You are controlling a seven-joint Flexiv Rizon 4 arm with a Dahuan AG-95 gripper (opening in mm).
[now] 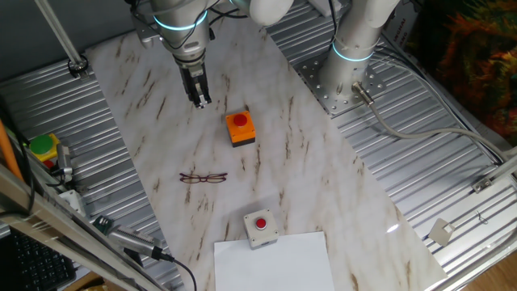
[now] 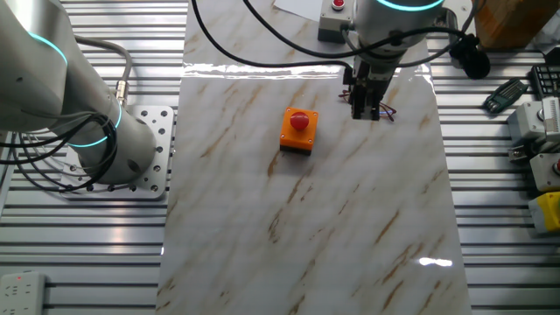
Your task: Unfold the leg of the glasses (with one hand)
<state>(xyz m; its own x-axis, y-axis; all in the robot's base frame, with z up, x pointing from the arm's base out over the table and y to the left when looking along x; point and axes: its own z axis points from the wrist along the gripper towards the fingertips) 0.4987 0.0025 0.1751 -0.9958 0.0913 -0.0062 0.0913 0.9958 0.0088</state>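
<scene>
One fixed view: no brand, label or writing can be read on anything; the other fixed view gives none either.

Landmark: orange button box [image 1: 241,128], with a red button on top, sitting on the marble-patterned surface [image 1: 307,186].

Glasses [image 1: 203,178] lie flat on the surface, toward the camera from the orange box and a little left of it in this view, apart from it. Thin dark wire frame, two oval lenses side by side; leg position too fine to make out.

Fingers [image 1: 199,100] hang from the arm on the far side of the orange box, up and left of it, pointing down. Tips look close together with nothing between them. They do not touch the surface. The glasses are well apart from the fingers, with the orange box roughly between the two, off to the side.

Grey box with a red button [image 1: 260,227] sits nearer the camera than the orange box, just touching the edge of a white sheet [image 1: 275,263].

Other fixed view: fingers [image 2: 366,111] just right of the orange box [image 2: 298,130]; a sliver of the glasses [image 2: 385,113] shows beside them, mostly hidden behind the fingers.
</scene>
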